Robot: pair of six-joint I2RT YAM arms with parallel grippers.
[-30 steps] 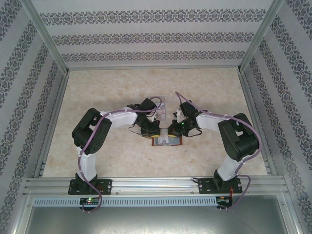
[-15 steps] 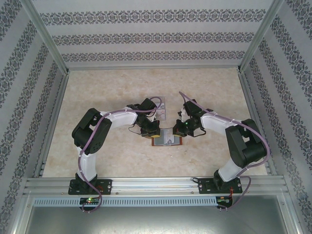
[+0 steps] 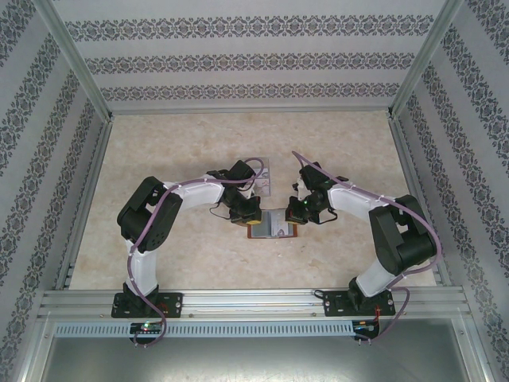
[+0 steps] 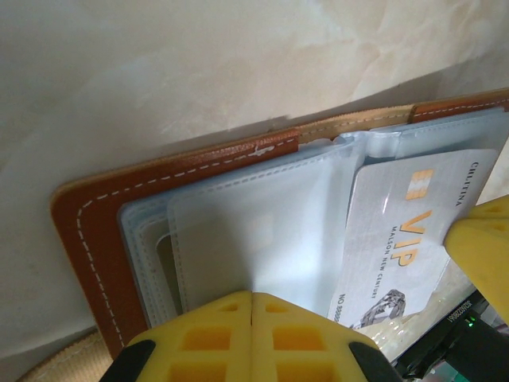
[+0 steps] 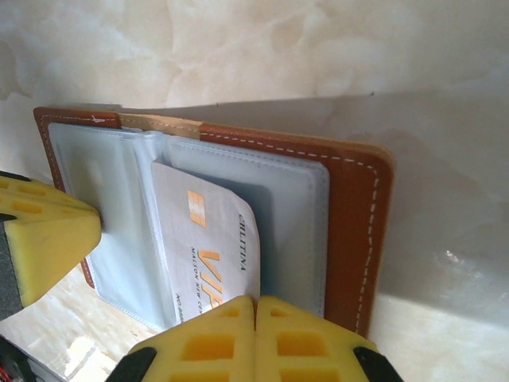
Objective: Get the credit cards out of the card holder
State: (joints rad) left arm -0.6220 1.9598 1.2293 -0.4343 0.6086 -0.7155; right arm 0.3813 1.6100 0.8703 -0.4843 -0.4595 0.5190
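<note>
Pinching credit card (image 5: 208,239), right claw (image 5: 256,306)

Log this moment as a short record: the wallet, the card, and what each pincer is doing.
card holder: lying open on the table, clear pockets facing up
VIP card: whitish, tilted, partly out of its pocket
left pincer: shut, at the near edge of the other pocket page
right pincer: shut, apparently pinching the VIP card's near edge
done so far: the card has not left the holder
</note>
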